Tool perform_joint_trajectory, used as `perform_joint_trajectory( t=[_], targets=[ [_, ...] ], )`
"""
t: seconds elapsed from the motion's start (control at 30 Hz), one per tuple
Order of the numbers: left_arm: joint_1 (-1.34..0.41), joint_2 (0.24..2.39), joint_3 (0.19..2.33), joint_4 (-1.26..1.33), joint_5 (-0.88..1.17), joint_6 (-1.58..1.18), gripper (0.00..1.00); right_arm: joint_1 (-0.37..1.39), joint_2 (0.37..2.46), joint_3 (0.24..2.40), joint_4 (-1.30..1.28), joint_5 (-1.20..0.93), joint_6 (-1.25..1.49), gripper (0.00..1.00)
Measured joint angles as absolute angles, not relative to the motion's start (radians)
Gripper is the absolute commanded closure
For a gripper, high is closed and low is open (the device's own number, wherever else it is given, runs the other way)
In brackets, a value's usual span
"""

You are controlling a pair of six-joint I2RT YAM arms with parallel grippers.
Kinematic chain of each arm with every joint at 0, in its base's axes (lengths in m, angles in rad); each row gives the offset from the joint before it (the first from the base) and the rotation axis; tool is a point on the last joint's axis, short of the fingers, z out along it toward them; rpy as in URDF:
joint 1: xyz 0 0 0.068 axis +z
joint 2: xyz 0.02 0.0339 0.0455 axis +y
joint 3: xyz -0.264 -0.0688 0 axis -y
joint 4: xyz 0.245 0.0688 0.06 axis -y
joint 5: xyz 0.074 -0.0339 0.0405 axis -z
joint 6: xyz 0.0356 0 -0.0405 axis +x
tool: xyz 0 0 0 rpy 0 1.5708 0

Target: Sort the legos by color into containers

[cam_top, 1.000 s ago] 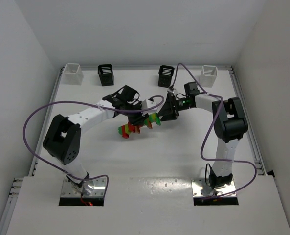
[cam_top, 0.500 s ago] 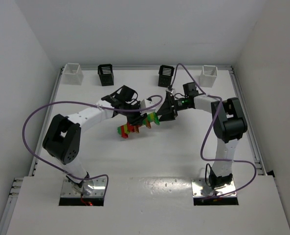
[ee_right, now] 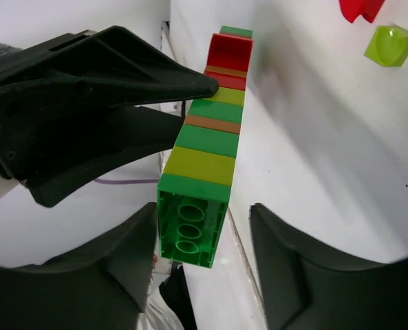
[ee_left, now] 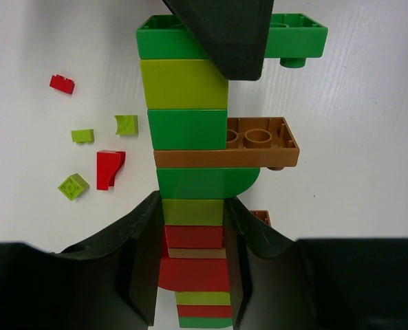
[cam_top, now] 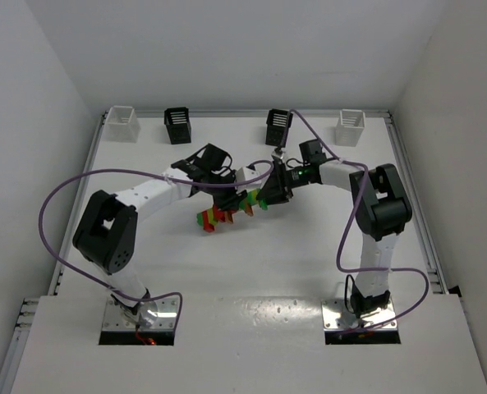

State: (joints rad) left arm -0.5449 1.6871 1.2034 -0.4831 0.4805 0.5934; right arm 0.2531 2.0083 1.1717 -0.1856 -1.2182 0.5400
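Above white surface, lego stack pinched by left gripper; right gripper agape, apparently untouching, astride green end brick: close squarely.

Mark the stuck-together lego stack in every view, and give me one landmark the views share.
Top external: the lego stack lies mid-picture, slanting up to the right.
Left wrist: it runs vertically up the middle of the picture.
Right wrist: it slants from bottom centre up towards the top edge.
Shared landmark: the left gripper, clamped on the stack's sides.
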Motion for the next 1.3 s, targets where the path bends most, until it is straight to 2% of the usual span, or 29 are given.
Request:
perform_joint_trajectory(
  t=[0.03,0.07,0.13,0.17,0.3,0.63,0.73,0.77,0.87,0.97,1.13,1.3],
  targets=[
    [-0.546,1.69,1.203,-0.484,0.478,0.593,0.87,0.259,2.008,1.172,-0.188,-1.207,0.537,0.52],
    [-0.548,1.693,1.203,-0.484,0.475,0.593,0.87,0.262,2.008,1.173,-0.194,-1.195,0.532,0.64],
    [-0.548,1.702,1.203,-0.483,0.464,0.594,0.87,0.265,2.008,1.175,-0.211,-1.172,0.522,0.74],
    [-0.548,1.705,1.203,-0.483,0.459,0.594,0.87,0.265,2.008,1.176,-0.221,-1.16,0.518,0.84],
    [-0.551,1.714,1.203,-0.477,0.451,0.599,0.88,0.261,2.008,1.177,-0.259,-1.137,0.487,0.98],
    [-0.516,1.721,1.187,-0.473,0.432,0.621,0.88,0.209,1.978,1.177,-0.361,-0.989,0.356,1.0],
    [-0.504,1.721,1.184,-0.472,0.429,0.624,0.79,0.205,1.978,1.177,-0.369,-0.971,0.347,1.0],
    [-0.503,1.721,1.182,-0.471,0.428,0.624,0.69,0.205,1.978,1.177,-0.369,-0.972,0.347,1.0],
    [-0.5,1.724,1.18,-0.468,0.434,0.624,0.48,0.205,1.978,1.177,-0.369,-0.982,0.347,1.0],
    [-0.487,1.73,1.18,-0.461,0.485,0.611,0.39,0.206,1.978,1.177,-0.369,-1.017,0.347,1.0],
    [-0.433,1.744,1.198,-0.469,0.64,0.542,0.33,0.206,1.978,1.164,-0.359,-1.103,0.346,1.0],
    [-0.371,1.788,1.279,-0.476,0.841,0.452,0.33,0.206,1.978,1.159,-0.374,-1.196,0.298,1.0]
  ],
)
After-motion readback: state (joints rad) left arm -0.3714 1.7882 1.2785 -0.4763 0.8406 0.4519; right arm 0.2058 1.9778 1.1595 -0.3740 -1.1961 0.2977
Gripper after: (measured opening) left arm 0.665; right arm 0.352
